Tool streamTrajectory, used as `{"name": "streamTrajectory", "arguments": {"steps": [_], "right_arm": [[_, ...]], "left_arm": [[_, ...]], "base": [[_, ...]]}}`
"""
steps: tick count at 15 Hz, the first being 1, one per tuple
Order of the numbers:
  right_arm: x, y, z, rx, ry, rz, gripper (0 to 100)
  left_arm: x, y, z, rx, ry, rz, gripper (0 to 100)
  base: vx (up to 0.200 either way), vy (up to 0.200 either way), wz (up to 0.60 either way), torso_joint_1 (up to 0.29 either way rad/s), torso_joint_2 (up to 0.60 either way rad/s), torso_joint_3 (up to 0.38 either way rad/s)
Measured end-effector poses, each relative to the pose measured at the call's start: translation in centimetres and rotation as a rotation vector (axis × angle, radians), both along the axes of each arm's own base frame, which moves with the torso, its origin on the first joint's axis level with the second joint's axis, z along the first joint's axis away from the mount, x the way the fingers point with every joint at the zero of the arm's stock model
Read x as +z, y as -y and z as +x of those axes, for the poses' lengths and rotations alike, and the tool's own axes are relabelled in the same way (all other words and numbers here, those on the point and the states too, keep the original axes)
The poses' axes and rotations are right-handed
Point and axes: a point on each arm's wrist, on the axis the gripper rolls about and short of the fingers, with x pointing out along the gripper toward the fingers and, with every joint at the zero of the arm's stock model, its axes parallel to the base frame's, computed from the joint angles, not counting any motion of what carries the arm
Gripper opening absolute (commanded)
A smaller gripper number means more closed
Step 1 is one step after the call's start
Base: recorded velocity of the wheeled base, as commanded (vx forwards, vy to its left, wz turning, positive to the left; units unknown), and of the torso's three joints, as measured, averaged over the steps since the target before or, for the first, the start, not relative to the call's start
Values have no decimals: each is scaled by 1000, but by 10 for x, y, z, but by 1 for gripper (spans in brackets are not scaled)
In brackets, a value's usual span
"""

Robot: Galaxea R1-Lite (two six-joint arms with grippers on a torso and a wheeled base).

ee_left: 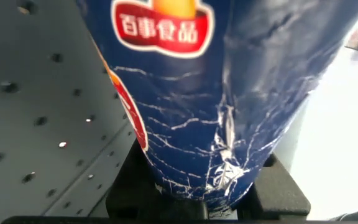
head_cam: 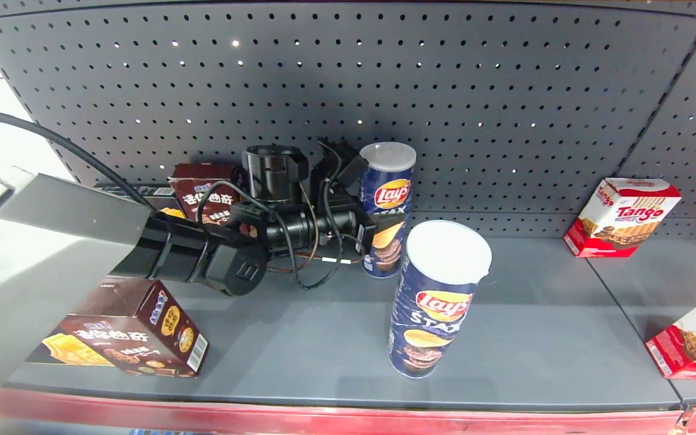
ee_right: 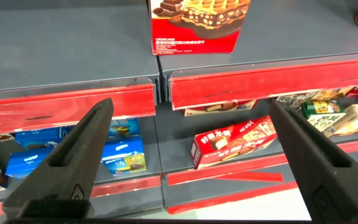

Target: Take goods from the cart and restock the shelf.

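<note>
A dark blue chips can (head_cam: pixel 387 205) with a clear lid stands upright at the back of the grey shelf (head_cam: pixel 535 338), close to the pegboard wall. My left gripper (head_cam: pixel 367 199) reaches in from the left and is shut on this can near its lower half. In the left wrist view the can (ee_left: pixel 229 93) sits between the black fingers (ee_left: pixel 278 190). A second, identical chips can (head_cam: pixel 438 296) stands free nearer the front edge. My right gripper (ee_right: pixel 190 106) hangs open and holds nothing, in front of the lower shelves.
Brown cookie boxes lie at the front left (head_cam: pixel 136 329) and behind my left arm (head_cam: pixel 203 190). Red and white wafer boxes (head_cam: pixel 623 217) (head_cam: pixel 695 338) stand on the right. The pegboard wall (head_cam: pixel 444 90) closes the back. Lower shelves hold blue packs (ee_right: pixel 120 155) and a red box (ee_right: pixel 235 140).
</note>
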Motion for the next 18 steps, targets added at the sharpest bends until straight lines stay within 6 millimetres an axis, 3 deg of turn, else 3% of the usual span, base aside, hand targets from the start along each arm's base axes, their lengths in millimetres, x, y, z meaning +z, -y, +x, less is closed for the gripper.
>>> {"name": "streamTrajectory", "arguments": {"steps": [1, 2, 10, 18], "right_arm": [[0, 0, 0, 0, 0, 0, 100], [0, 0, 0, 0, 0, 1, 100], [0, 0, 0, 1, -1, 1, 100], [0, 0, 0, 1, 0, 1, 100]], "left_arm": [[-1, 2, 0, -4, 0, 0, 0], [-3, 4, -1, -8, 0, 2, 100], [-3, -4, -9, -1, -58, 31, 100], [25, -28, -41, 71, -130, 142, 100]], "base": [[0, 0, 0, 0, 0, 0], [0, 0, 0, 0, 0, 0], [0, 0, 0, 0, 0, 0], [0, 0, 0, 0, 0, 0]]}}
